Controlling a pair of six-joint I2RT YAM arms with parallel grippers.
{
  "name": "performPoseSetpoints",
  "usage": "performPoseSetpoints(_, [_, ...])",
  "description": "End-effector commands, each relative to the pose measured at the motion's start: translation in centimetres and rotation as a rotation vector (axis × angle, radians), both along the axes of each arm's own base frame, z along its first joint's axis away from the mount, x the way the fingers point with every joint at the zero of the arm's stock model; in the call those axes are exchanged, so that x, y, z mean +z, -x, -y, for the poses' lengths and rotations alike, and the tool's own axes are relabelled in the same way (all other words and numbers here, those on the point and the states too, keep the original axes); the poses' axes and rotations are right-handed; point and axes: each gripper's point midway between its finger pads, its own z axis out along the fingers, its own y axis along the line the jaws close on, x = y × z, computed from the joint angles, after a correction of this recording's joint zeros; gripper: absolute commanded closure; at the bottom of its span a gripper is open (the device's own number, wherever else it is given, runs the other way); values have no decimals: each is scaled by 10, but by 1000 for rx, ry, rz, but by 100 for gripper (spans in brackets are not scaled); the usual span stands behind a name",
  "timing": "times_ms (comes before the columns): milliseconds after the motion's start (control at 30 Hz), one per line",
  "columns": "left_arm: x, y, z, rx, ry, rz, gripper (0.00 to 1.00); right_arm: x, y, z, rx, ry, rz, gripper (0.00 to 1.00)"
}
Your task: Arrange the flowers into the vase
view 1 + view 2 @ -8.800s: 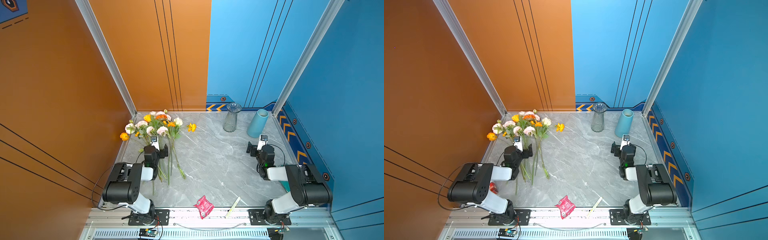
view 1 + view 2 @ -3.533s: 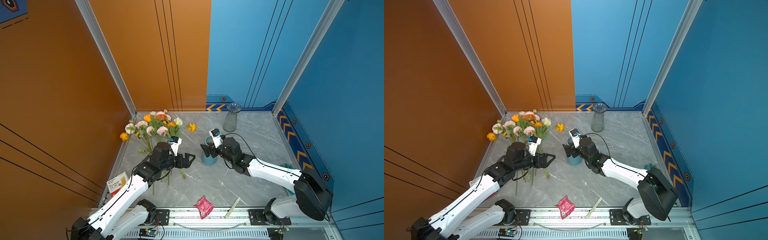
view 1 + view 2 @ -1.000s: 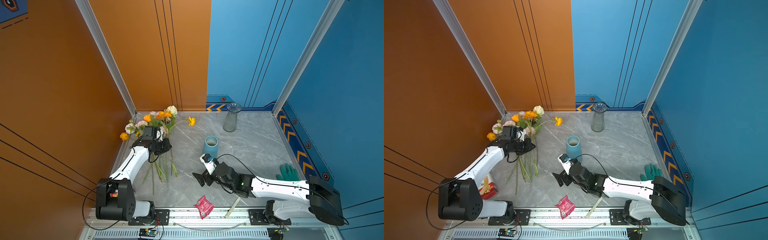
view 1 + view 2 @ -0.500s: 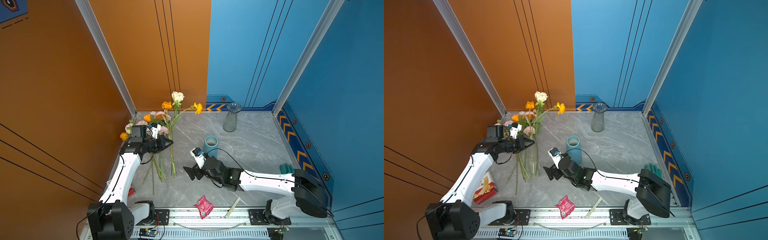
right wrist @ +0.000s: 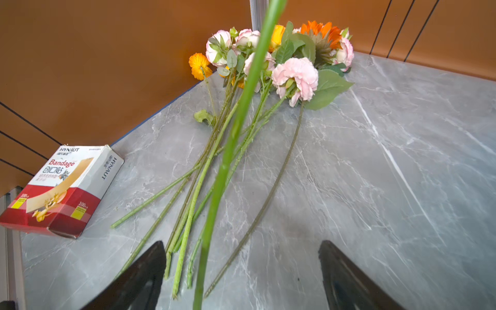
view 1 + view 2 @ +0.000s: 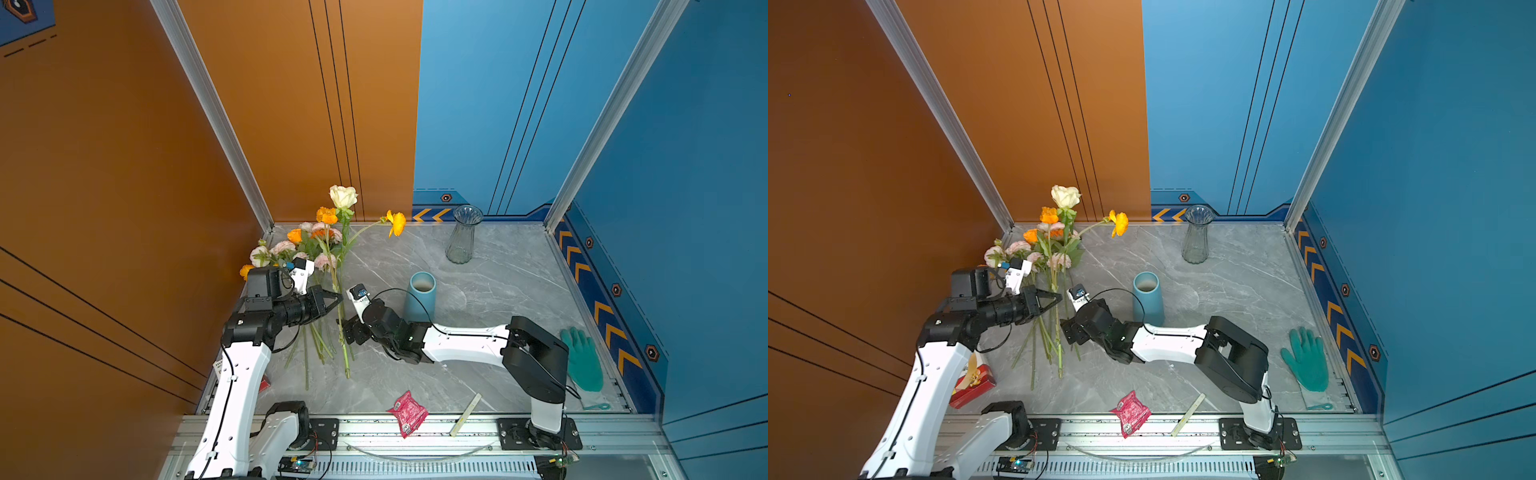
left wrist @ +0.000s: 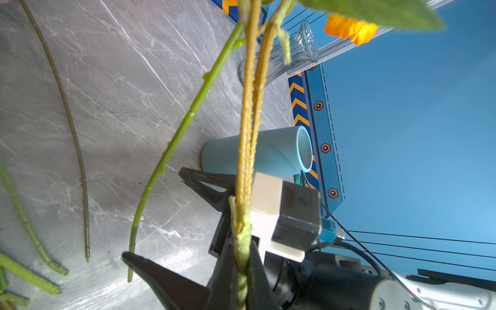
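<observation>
- Tabletop (image 6: 511, 286): a grey marble slab. Everything listed below sits on or over it.
- Left arm (image 6: 245, 361): comes in from the front-left corner. My left gripper (image 6: 337, 296) is clenched tight on a bundle of stems.
- Right arm (image 6: 465, 345): lies low across the middle, reaching for the same bundle. My right gripper (image 5: 241, 243) is spread wide, with one green stem standing between its fingers, nearer one of them and not pinched.
- Loose flowers (image 6: 286, 249): a heap lying flat in the back-left corner. Pink ruffled and orange blooms point to the wall and the stems fan toward the front.
- Held flowers (image 6: 344, 216): roughly upright in my left grip, with cream, orange and yellow-orange blooms lifted above the heap. I cannot tell whether the stem ends touch the slab.
- Glove (image 6: 582, 357): green, flat by the right edge.
- Blue vase (image 6: 420, 297): upright mid-table, just behind my right wrist.
- Glass vase (image 6: 462, 237): clear and ribbed, upright near the back wall, well apart from both grippers.
- Bandage box (image 6: 971, 384): red and white, beside my left arm.
- Red packet (image 6: 408, 411): crumpled, overhanging the front rail.
- Pale strip (image 6: 465, 415): lies slantwise near the packet.
</observation>
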Motion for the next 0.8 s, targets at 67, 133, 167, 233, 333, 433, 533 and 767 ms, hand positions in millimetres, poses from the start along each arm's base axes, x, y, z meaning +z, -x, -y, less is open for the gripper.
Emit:
performPoseSetpoints(67, [-4, 11, 2, -22, 21, -16, 100, 16, -17, -17, 0, -70, -9, 25])
performPoseSetpoints(133, [-3, 11, 0, -11, 14, -12, 100, 14, -20, -19, 9, -80, -32, 47])
performPoseSetpoints(167, [-4, 9, -2, -3, 8, -12, 100, 13, -21, -18, 10, -85, -43, 58])
performPoseSetpoints(233, [-4, 7, -5, 12, -5, -10, 100, 12, -22, -17, 16, -94, -53, 69])
performPoseSetpoints(333, [-10, 2, -15, 54, -44, -15, 100, 15, -22, -14, 27, -100, -57, 87])
performPoseSetpoints(433, [-19, -3, -29, 112, -113, -24, 100, 19, -23, -12, 33, -110, -60, 100])
performPoseSetpoints(533, [-30, -7, -50, 190, -230, -42, 100, 23, -24, -11, 36, -126, -61, 100])
performPoseSetpoints(767, [-50, -14, -91, 342, -401, -95, 100, 35, -14, -17, 97, -168, -64, 100])
